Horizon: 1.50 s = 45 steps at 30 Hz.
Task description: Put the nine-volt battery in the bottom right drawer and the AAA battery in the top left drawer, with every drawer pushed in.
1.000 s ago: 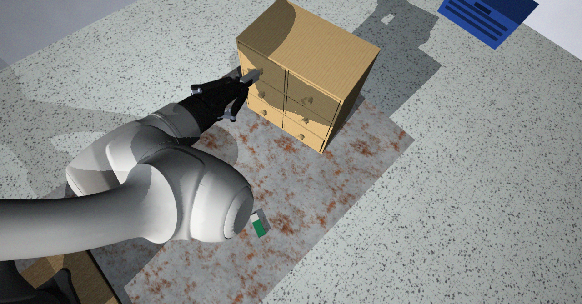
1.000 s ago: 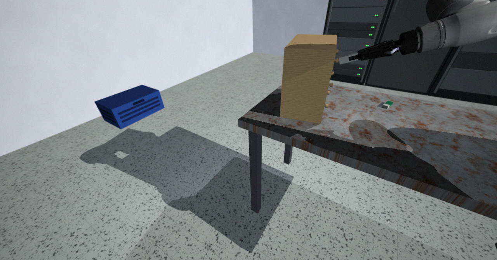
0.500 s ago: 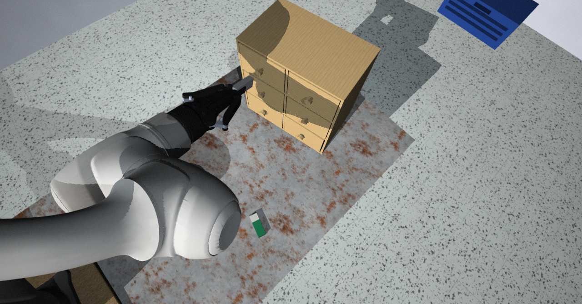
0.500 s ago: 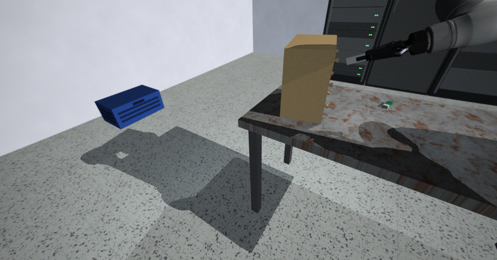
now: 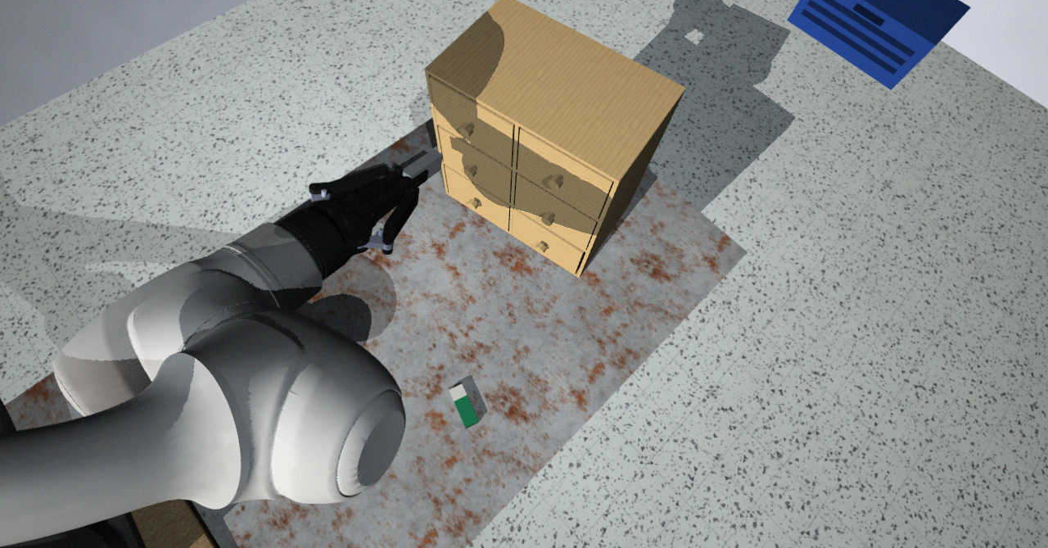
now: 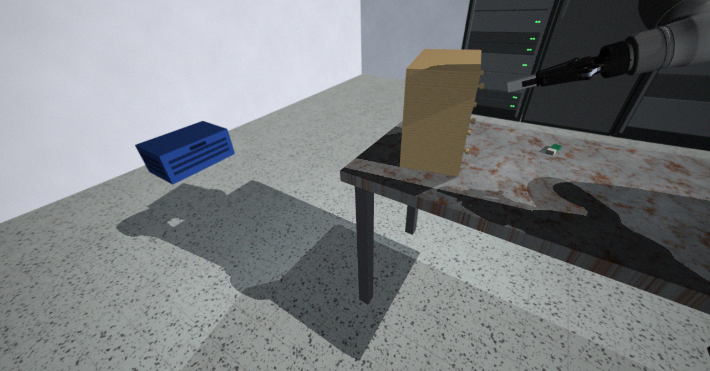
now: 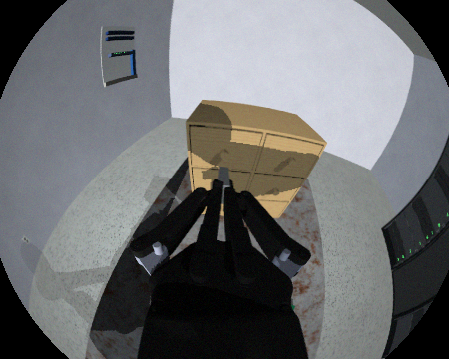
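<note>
The wooden chest [image 5: 586,79] [image 6: 436,120] [image 7: 269,117] stands upright at the table's far end, with two columns and three rows of knobbed drawers. All drawer fronts look pushed in; the gripper partly covers the left column in the wrist view. My gripper [image 5: 431,162] [image 6: 514,86] [image 7: 223,175] is shut and empty. Its tips point at the chest's left column, with a gap before the knobs in the exterior view. I make out neither a nine-volt nor an AAA battery for certain. Drawer insides are hidden.
A small green-and-white block [image 5: 467,410] [image 6: 554,148] lies on the rust-mottled table [image 5: 527,324] [image 6: 506,170], in front of the chest. The arm hides the table's left part in the top view. A blue box [image 5: 850,38] [image 6: 201,152] is beyond the table. Dark racks [image 6: 506,16] [image 7: 434,199] stand behind.
</note>
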Each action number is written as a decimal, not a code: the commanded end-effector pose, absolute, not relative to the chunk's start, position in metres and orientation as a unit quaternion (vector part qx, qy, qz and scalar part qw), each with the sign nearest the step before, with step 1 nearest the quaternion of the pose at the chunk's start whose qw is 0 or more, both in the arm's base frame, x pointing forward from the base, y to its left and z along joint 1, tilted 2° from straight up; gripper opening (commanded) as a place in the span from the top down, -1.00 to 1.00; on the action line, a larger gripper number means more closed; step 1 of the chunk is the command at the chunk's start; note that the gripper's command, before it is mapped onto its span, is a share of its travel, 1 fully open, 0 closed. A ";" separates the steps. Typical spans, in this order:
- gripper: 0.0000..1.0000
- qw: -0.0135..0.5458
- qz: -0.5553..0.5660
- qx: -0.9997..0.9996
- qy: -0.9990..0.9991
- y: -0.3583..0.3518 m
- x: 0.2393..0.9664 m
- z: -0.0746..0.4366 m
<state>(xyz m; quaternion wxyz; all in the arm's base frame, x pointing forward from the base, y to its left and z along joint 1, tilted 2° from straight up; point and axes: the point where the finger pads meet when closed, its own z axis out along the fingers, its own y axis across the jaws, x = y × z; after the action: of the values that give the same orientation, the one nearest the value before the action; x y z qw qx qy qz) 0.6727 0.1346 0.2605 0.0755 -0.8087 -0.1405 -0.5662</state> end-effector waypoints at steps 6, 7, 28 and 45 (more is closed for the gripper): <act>1.00 0.076 -0.566 -0.809 -0.141 0.126 0.645 0.272; 1.00 0.076 -0.566 -0.809 -0.141 0.125 0.641 0.274; 1.00 0.076 -0.559 -0.813 -0.142 0.122 0.630 0.279; 1.00 0.069 -0.524 -0.837 -0.145 0.120 0.623 0.286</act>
<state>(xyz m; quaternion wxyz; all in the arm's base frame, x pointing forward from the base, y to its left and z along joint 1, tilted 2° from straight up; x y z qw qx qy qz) 0.6249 0.1201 0.2847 0.0679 -0.8307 -0.1427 -0.5338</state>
